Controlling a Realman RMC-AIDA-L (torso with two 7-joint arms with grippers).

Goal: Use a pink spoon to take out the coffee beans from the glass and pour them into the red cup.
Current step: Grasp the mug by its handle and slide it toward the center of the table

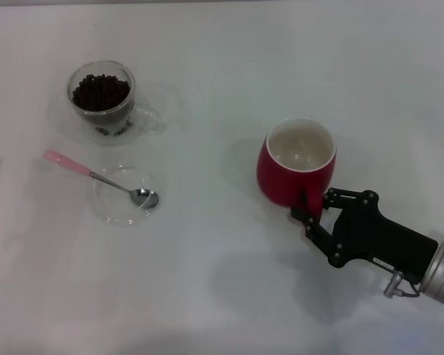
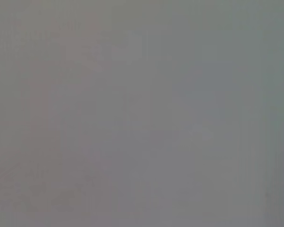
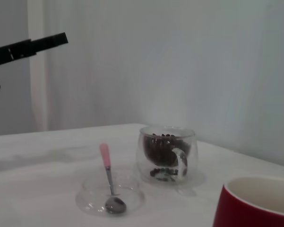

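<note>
My black right gripper [image 1: 310, 214] is clamped on the handle of the squat red cup [image 1: 295, 171], well apart from the bean-filled clear glass [image 1: 102, 98] and pink-handled metal spoon [image 1: 100, 178].

The right gripper [image 1: 308, 212] is matte black, built of angular linkage bars with small round pivot screws at the joints. Behind it sits a blocky black body, then a silver-grey wrist cylinder with a thin looped cable hanging beneath.
</note>
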